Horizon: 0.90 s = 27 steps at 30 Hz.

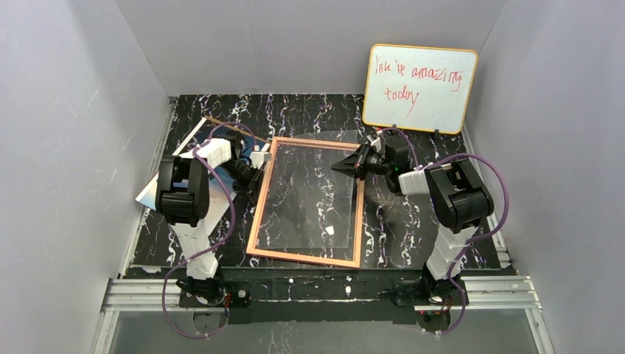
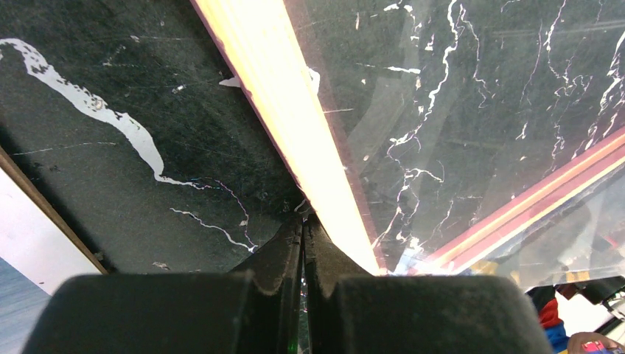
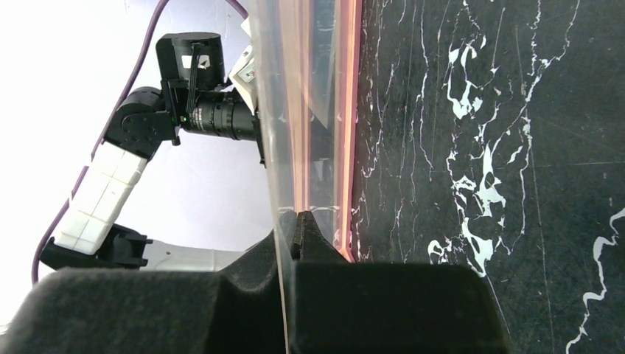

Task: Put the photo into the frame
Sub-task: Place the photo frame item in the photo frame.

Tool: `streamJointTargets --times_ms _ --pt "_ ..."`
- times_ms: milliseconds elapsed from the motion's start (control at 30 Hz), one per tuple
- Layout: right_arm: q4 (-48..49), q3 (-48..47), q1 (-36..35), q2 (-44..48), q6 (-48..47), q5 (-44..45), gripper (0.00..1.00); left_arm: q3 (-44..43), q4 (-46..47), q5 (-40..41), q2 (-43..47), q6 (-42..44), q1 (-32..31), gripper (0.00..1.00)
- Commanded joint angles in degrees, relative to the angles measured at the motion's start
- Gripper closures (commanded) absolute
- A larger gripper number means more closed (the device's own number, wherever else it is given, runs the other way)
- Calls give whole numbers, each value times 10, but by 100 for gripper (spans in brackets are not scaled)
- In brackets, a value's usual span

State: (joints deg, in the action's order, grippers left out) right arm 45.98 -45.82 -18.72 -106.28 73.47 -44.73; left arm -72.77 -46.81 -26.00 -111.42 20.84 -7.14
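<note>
Top external view first: where does the frame (image 1: 304,259) lie against the two grippers?

– Flat on the dark marbled table (image 1: 413,228), between them, orange-tan side up. The left gripper (image 1: 258,175) meets the frame's left rail; the right gripper (image 1: 340,166) reaches in over the opposite rail.

And the left one, is it gripping anything?

– No. On its wrist camera the fingers (image 2: 284,247) are pressed together with nothing between them. Their tips sit right at the outer edge of the rail, which runs away ahead of them and to their left.

The right one?

– Pinched narrow on the clear pane (image 1: 333,139). Its wrist camera shows the sheet's edge passing between the fingers (image 3: 309,232), and the frame's rail lies just to the right of the tips. From above, the pane's far edge sticks out past the frame's top rail, ahead of that gripper.

Where is the photo (image 1: 149,196)?

– Behind the left gripper, on the side away from the frame and partly hidden under that arm. A blue corner shows. It is not in the frame.

Anything else?

– A whiteboard (image 1: 419,92) with red writing stands beyond the right gripper.
</note>
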Motion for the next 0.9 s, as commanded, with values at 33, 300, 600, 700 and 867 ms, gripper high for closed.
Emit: streamJointTargets --times_ms 33,300,600,700,867 --pt "-28 -2 -10 -5 -27 13 99 24 3 14 -24 14 -12 100" --pt "-164 -53 -15 20 -87 42 99 21 2 11 -22 14 -12 100" --pt "-409 -189 -49 -2 -201 122 73 21 1 14 -19 14 -12 100" --pt "-445 -204 -54 -1 -213 141 62 21 1 16 -18 14 -12 100" --pt "-488 -216 -58 -2 -226 162 44 20 2 16 -20 13 -12 100"
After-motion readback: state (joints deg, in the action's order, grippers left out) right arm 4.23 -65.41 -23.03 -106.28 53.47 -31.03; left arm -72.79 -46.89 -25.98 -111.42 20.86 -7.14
